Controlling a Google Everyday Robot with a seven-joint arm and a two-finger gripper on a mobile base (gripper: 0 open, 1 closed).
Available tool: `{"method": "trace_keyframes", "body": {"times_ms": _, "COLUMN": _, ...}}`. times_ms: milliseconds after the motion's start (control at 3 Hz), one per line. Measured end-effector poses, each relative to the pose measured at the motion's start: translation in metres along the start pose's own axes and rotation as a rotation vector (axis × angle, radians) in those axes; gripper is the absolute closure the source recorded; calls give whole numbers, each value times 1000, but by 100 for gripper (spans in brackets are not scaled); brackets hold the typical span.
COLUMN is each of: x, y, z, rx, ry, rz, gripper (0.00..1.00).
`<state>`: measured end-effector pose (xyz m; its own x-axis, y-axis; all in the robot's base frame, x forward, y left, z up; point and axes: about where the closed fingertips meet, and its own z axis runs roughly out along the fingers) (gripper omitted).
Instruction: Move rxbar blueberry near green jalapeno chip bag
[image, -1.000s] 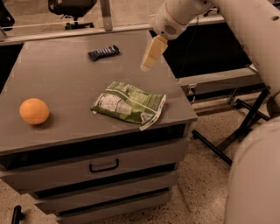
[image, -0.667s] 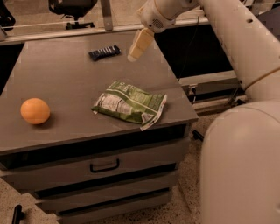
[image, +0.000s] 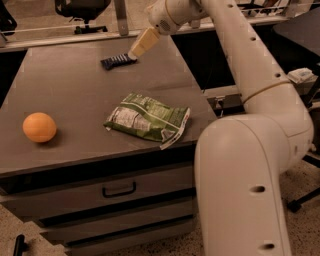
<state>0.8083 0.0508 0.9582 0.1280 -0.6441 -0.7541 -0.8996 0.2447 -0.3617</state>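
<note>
The rxbar blueberry (image: 117, 61), a small flat dark navy bar, lies at the far middle of the grey table top (image: 75, 95). The green jalapeno chip bag (image: 148, 119), crumpled with a white label panel, lies nearer the front right of the table. My gripper (image: 136, 51) reaches down from the upper right, its tan fingers (image: 142, 44) right at the bar's right end.
An orange ball-like fruit (image: 39, 127) sits at the table's left front. The table has drawers (image: 119, 190) below. My white arm (image: 250, 150) fills the right side. A chair base (image: 85, 10) and a rail stand behind the table.
My gripper has moved left across the back of the table, from beyond the table's right side to the bar's right end. The bar, bag and fruit have not moved.
</note>
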Motion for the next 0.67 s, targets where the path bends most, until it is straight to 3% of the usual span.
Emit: {"method": "trace_keyframes", "body": {"times_ms": 667, "x": 26, "y": -10, "z": 63, "rx": 2, "ry": -6, "rz": 197, "gripper": 0}}
